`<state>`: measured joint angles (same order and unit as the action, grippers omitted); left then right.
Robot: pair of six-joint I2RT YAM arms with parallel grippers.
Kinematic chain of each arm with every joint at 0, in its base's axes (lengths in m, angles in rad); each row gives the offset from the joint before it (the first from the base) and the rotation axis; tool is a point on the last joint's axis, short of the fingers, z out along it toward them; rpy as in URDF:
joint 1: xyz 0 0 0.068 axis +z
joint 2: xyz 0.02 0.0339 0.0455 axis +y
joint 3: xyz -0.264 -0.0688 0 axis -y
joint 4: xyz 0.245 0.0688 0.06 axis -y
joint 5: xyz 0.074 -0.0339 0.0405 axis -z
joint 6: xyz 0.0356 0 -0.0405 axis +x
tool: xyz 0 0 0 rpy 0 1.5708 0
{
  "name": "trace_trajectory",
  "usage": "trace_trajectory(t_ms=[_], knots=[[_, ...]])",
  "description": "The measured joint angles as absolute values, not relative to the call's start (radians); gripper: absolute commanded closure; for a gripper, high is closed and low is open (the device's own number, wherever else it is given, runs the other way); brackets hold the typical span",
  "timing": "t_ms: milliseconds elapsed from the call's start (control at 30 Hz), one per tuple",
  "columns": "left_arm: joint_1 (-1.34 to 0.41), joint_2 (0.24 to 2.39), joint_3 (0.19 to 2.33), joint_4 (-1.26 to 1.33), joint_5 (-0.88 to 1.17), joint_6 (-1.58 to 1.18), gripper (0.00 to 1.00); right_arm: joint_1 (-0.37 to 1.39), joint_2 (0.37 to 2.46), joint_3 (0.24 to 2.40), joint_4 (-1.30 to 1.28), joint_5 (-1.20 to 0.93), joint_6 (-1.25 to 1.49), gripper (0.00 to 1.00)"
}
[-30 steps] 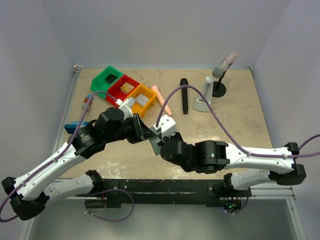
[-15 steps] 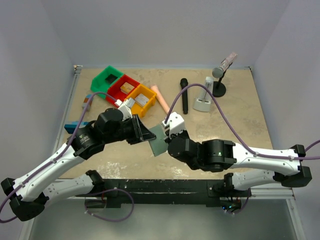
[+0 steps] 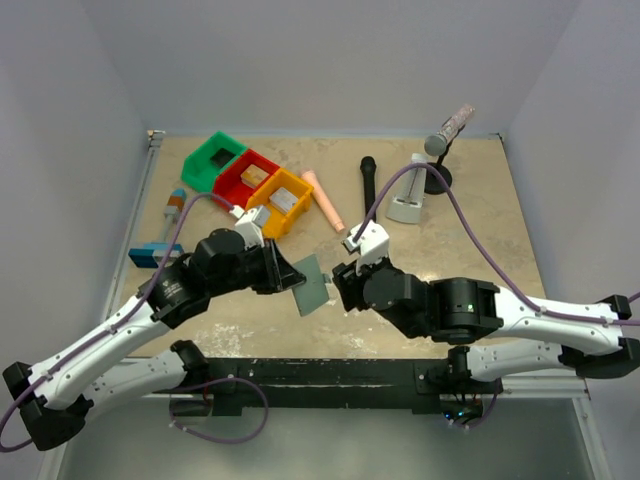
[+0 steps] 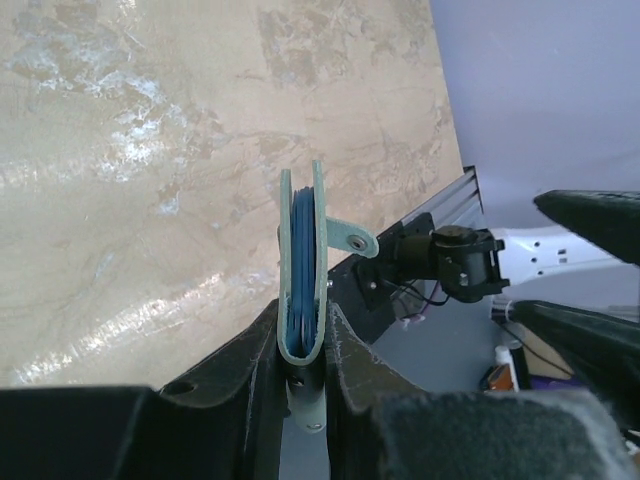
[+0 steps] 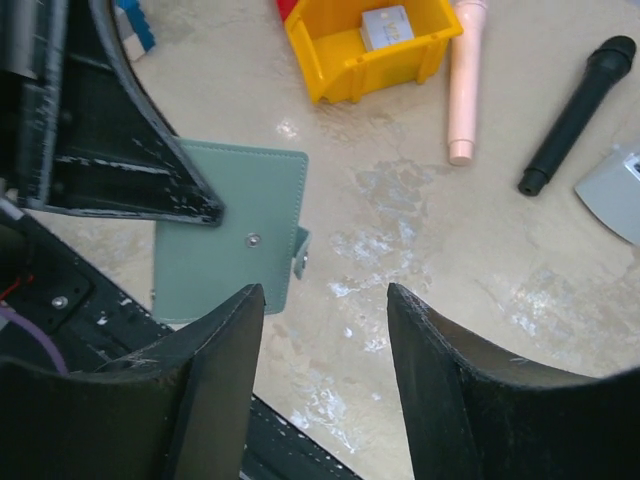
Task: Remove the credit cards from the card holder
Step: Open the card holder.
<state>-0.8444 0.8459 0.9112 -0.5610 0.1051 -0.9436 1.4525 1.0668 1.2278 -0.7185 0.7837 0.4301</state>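
While the left gripper (image 4: pixel 302 345) fingers clench the folded edge of the card holder (image 4: pixel 303 250), it hangs edge-on above the table (image 4: pixel 150 150), nearly closed, blue layers (image 4: pixel 297 270) between its covers, snap tab (image 4: pixel 350 240) loose. Right gripper (image 5: pixel 325 300) at holder's 3 o'clock from above, fingers spread wide, touching nothing

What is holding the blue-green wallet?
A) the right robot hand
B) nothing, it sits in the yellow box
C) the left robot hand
C: the left gripper is pinched shut on the card holder and holds it on edge, while the right gripper is open beside it and not touching it.
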Motion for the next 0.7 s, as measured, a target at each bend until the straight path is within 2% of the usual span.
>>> trace_trajectory(t_ms=[133,200,367,700], knots=[[-0.842,0.811,0.801,-0.452,0.120,-0.872,0.92,1.452,1.018,1.192,-0.649,0.683,0.400,0.70],[-0.842,0.785,0.753,-0.419,0.120,-0.844,1.00,1.452,1.002,1.184,-0.636,0.627,0.389,0.80],[-0.842,0.760,0.735,-0.374,0.122,-0.795,1.00,1.452,0.995,1.158,-0.575,0.511,0.381,0.83],[-0.838,0.718,0.697,-0.219,0.254,-0.709,1.00,1.435,1.055,1.113,-0.567,0.393,0.398,0.82]])
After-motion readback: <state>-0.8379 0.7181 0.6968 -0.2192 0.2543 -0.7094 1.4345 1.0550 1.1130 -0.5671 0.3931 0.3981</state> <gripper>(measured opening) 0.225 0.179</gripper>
